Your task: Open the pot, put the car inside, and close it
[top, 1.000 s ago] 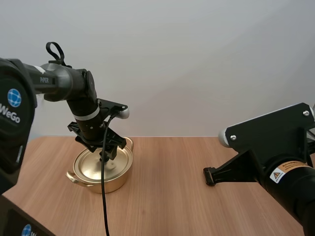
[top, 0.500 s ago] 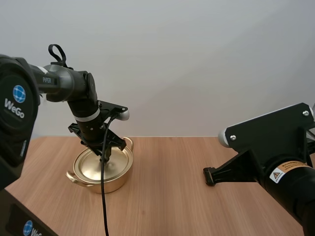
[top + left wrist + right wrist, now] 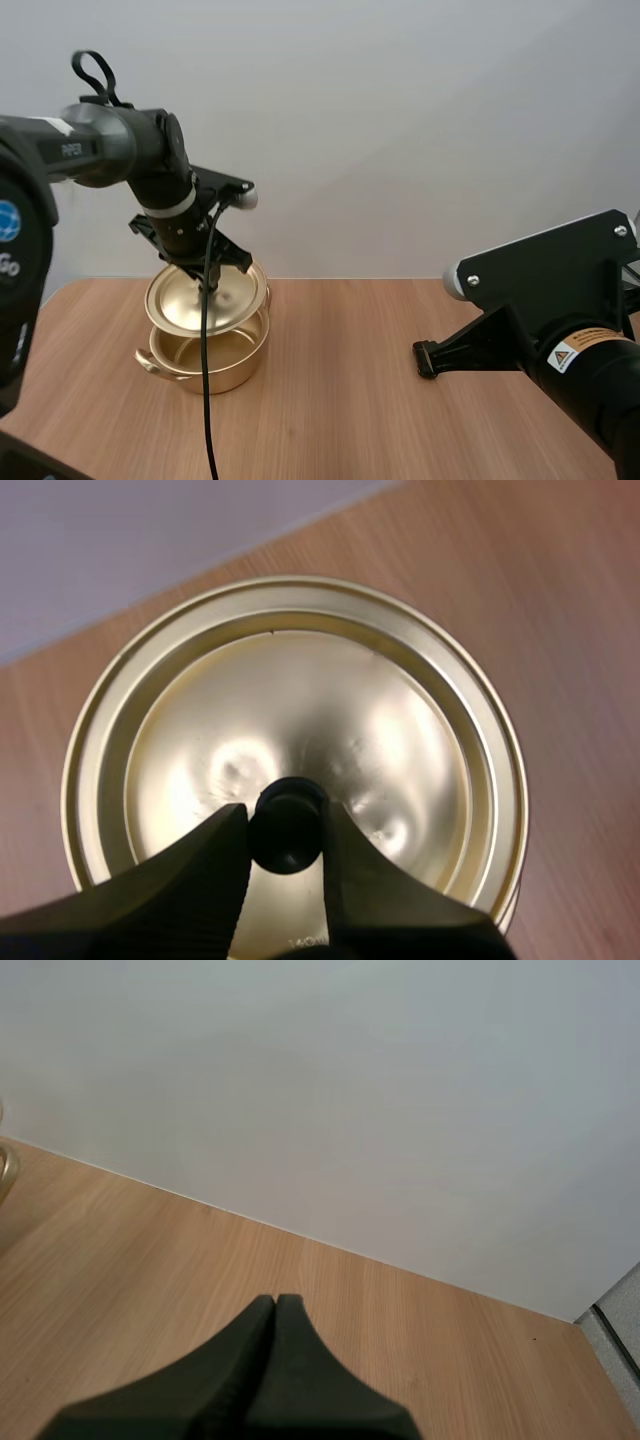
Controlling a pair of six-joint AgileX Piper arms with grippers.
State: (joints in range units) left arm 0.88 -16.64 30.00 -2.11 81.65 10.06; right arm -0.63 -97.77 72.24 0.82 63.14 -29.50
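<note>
A gold pot (image 3: 205, 358) stands on the wooden table at the left, its top uncovered. Its gold lid (image 3: 207, 296) hangs just above it, tilted a little. My left gripper (image 3: 210, 284) is shut on the lid's black knob (image 3: 287, 825), and its two fingertips (image 3: 226, 832) pinch that knob from both sides. My right gripper (image 3: 427, 358) hovers high over the table at the right, shut on nothing, with both fingers lying together as one dark wedge (image 3: 275, 1310).
The wooden table (image 3: 340, 400) stretches bare between the pot and my right arm. A plain white wall (image 3: 400, 130) rises behind the table's far edge. The pot's rim (image 3: 5, 1172) shows far off from my right gripper.
My left gripper closed on the lid's knob and then rose, lifting the lid off the pot. The right arm has stayed still.
</note>
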